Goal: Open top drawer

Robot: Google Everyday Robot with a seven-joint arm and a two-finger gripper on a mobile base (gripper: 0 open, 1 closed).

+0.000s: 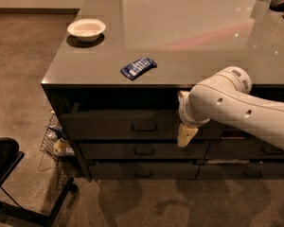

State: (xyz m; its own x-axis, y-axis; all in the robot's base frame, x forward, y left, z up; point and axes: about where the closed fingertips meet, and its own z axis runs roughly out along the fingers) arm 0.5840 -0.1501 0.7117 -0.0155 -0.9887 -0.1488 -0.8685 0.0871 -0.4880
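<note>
Top drawer (116, 125): one, dark grey, uppermost of three fronts in the left stack, directly under the countertop (189, 41). Its long axis runs left to right and its front faces the camera.
Handle (144, 127): one, central.
Gripper (186, 135): one, at the front's right end, right of the handle; it is open.
On the countertop: one white bowl (86, 29), one blue packet (138, 67).

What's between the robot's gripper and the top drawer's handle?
In the camera view, only bare front of the dark-grey top drawer. The beige gripper hangs right of its metal loop handle.
</note>
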